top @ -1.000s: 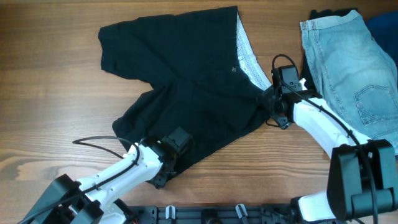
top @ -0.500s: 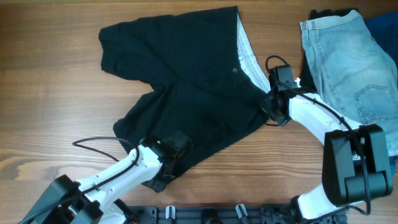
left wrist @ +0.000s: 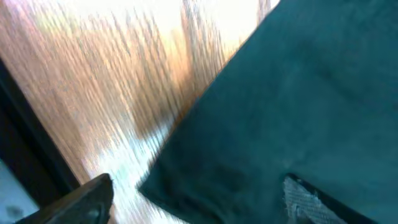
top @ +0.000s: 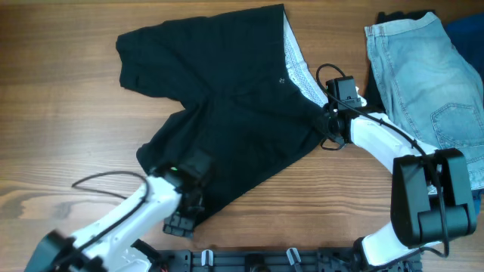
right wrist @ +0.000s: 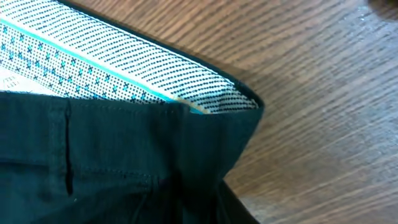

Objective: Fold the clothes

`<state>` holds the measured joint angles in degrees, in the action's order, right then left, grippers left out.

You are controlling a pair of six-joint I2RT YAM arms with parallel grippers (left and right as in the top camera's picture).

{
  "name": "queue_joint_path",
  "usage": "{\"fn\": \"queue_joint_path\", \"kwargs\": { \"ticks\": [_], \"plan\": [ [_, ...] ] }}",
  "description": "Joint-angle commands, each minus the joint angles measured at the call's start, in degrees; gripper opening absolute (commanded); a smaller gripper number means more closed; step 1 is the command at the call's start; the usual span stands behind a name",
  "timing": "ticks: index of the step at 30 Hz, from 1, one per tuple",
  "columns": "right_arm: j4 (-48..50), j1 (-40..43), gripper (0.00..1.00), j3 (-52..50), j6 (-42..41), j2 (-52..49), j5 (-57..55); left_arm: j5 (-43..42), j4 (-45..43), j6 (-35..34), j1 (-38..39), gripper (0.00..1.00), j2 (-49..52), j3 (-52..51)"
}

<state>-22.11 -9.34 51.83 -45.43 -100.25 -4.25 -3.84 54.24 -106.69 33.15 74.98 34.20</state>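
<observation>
End effectors: left end effector (top: 184, 217) and right end effector (top: 330, 127) at opposite edges of black shorts (top: 227, 98).
Left end effector: at near hem of one leg, over the cloth's corner; wrist view blurred, but gripper wide open. Right end effector: at right end of waistband, beside patterned white lining (right wrist: 124, 65); nearly closed. Black shorts: spread on wooden surface (top: 60, 136), centre, waistband to right. Denim garment (top: 423, 75): far right, apart from shorts, dark blue cloth (top: 465, 30) beside it.
</observation>
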Motion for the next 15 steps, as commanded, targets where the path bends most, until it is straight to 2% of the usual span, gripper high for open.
{"fn": "queue_joint_path", "kwargs": {
  "ticks": [1,2,3,4,7,12,15],
  "plan": [
    [0.44,-0.17,0.24,-1.05,0.46,-2.29,1.7,-8.72,-0.72,-0.09,-6.54,0.92,-7.02,-0.44],
    [0.48,-0.17,0.24,-1.05,0.46,-2.29,1.7,-9.79,-1.7,-0.11,-7.23,0.92,-8.33,-0.44],
    [0.63,-0.15,0.25,-1.05,0.42,-2.29,1.7,-10.54,-4.61,-0.17,-6.97,0.98,-10.23,-0.44],
    [0.7,-0.13,0.25,-1.05,0.42,-2.29,1.7,-10.51,-5.84,-0.37,-6.4,1.0,-10.43,-0.44],
    [0.92,-0.11,0.27,-1.05,0.44,-2.29,1.68,-10.47,-7.23,-3.48,-3.19,1.0,-9.99,-0.46],
    [0.17,-0.07,0.27,-1.05,0.44,-2.29,1.68,-7.89,-2.21,-9.29,1.4,1.0,-9.2,-0.46],
    [0.0,-0.07,0.27,-1.05,0.44,-2.29,1.68,-8.17,2.8,-9.73,1.64,1.0,-9.2,-0.46]
  ]
}}
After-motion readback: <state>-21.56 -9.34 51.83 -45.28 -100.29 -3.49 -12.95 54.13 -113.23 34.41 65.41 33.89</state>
